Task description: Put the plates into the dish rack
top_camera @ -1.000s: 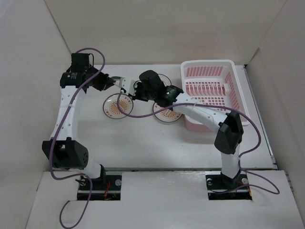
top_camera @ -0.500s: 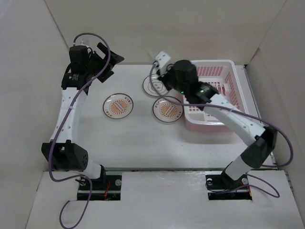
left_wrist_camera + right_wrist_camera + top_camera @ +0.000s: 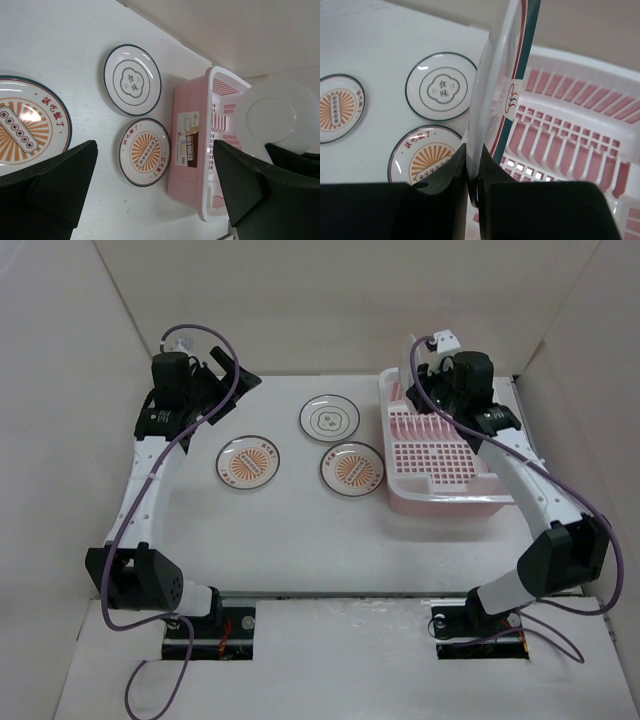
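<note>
On your left, the left gripper (image 3: 232,370) hangs over the far-left corner of the white table (image 3: 280,540), its fingers spread wide with nothing between them; its wrist camera makes that plain, with the two dark pads at opposite bottom corners. Below it, lying flat on the table, is the first orange sunburst plate with a dark rim (image 3: 249,461). Next comes the white round plate with thin rings (image 3: 329,419), farther back. Nearer to you and just beside the rack lies the second orange sunburst plate (image 3: 352,470). None of the three plates touches another.

The pink rectangular plastic dish rack (image 3: 440,502) stands on the right side of the table, its upright dividers in a row across the far half. The teal-rimmed plate (image 3: 502,75) is held on edge over the rack's far-left corner. From above you see only a thin white arc; the left wrist view shows its plain white underside, and the right wrist view shows the teal and red rim stripes. You cannot tell whether it touches the rack. The right gripper (image 3: 472,175) is clamped on that plate's rim
</note>
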You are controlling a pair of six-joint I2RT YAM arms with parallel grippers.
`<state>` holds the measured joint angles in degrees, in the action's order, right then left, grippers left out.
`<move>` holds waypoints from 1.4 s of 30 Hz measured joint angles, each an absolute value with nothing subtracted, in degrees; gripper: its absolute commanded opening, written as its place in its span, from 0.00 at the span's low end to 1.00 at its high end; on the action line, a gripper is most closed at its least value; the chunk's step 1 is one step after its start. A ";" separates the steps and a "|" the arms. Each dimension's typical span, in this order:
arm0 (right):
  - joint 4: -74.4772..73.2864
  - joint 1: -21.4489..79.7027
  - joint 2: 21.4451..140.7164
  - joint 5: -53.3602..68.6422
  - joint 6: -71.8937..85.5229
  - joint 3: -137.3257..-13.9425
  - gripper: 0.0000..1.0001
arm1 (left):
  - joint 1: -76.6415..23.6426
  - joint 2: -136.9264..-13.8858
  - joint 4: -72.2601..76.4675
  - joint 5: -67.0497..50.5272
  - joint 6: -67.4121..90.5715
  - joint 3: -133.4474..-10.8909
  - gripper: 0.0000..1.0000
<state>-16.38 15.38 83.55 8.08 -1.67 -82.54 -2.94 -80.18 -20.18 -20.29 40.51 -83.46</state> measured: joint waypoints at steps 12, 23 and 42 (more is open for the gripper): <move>-15.79 12.82 91.57 11.84 4.91 -78.46 0.00 | -2.94 -80.18 -20.18 -20.08 37.06 -83.48 1.00; -12.32 12.82 94.45 10.20 12.25 -76.90 0.00 | -2.94 -80.18 -21.23 -19.59 36.01 -83.20 1.00; -10.31 12.82 101.78 7.92 11.94 -78.24 0.08 | -2.94 -80.18 -22.50 -19.25 35.79 -83.20 1.00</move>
<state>-10.31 12.82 101.78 7.92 11.94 -78.24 -2.94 -80.18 -22.50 -19.25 35.79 -83.20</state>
